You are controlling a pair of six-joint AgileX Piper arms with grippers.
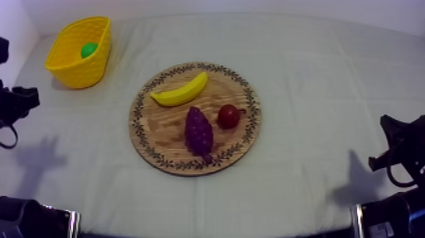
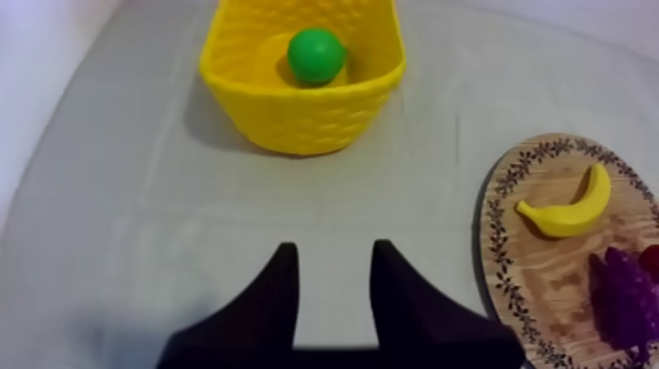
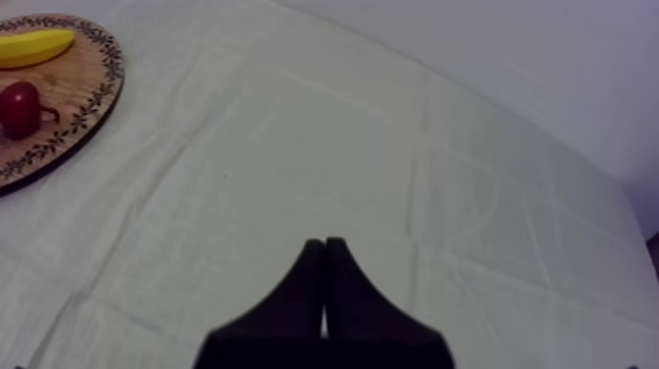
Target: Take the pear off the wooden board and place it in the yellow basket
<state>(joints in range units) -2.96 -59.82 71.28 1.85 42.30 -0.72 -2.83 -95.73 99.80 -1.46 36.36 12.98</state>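
Black arms; black, tapered fingers.

Green toy pear in yellow plastic basket, far left. Round wooden board mid-table: yellow banana behind, purple grapes in front, small red fruit right of grapes.
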